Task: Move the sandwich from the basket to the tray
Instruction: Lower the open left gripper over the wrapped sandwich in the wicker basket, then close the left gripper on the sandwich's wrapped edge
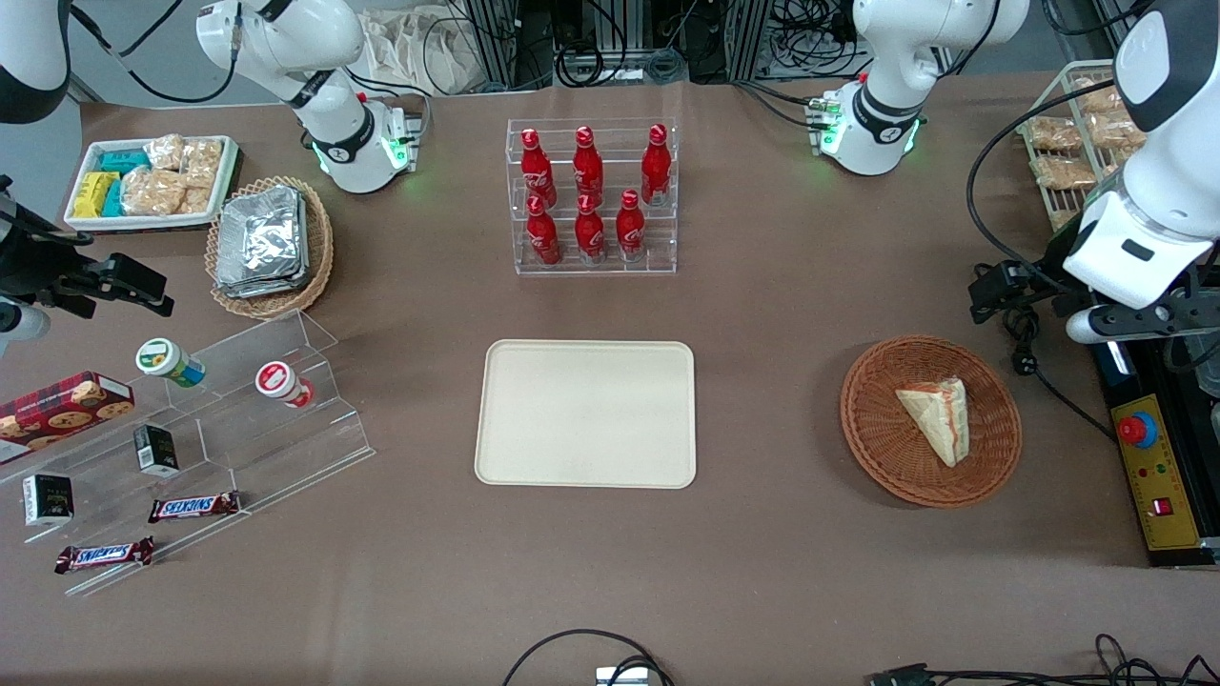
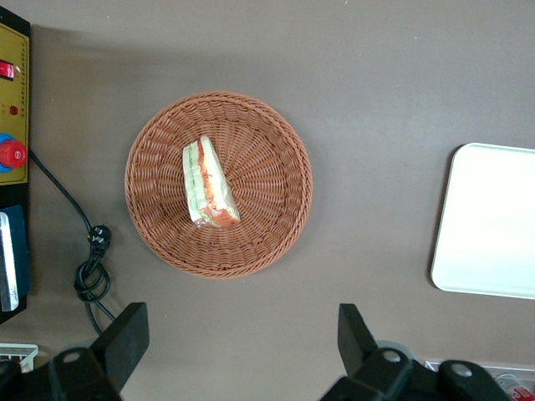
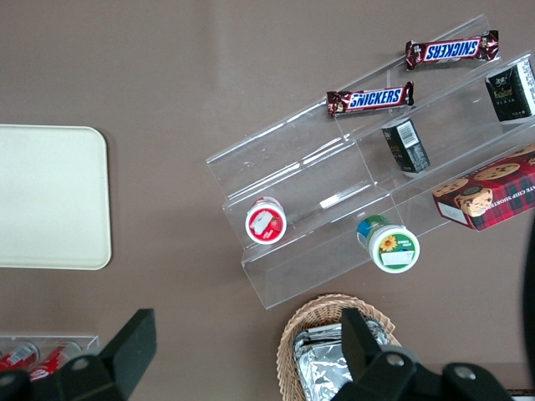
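The flat cream-beige rectangular tray (image 1: 586, 413) lies bare mid-table. Toward my end sits the round reddish-brown wicker basket (image 1: 877, 448), with the triangular white-bread sandwich (image 1: 938, 418) in it, red and green filling along one edge. I judge I'm at the approach step: next I must descend over the wedge. My claw (image 2: 242, 338) hangs above the table, spread wide, holding and touching nothing.
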Controlling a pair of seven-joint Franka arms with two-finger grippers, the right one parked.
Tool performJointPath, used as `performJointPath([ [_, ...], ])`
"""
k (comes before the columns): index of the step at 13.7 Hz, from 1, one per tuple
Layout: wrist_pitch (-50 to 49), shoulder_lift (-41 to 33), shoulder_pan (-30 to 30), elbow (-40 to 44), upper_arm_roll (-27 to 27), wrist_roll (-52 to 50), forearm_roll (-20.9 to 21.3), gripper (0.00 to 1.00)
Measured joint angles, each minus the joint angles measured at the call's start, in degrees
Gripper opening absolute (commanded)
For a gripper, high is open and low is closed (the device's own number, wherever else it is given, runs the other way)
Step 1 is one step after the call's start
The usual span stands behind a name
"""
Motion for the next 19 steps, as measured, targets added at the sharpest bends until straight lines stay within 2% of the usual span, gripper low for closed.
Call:
performJointPath([
  [4,1.5,0.2,0.1,-1.5,0.1,0.0,0.1,1.0],
  [7,4.3,0.4,0.6,-3.0,0.5,-0.2,2.8,1.0],
  [10,8.0,1.7,0.6,-6.4,2.2,-4.1,3.7,1.0],
  [14,21.9,5.3,0.9,-16.9,5.3,-5.7,3.8,1.0],
  [19,40.2,10.5,0.9,-26.3,5.6,-6.6,3.7,1.0],
])
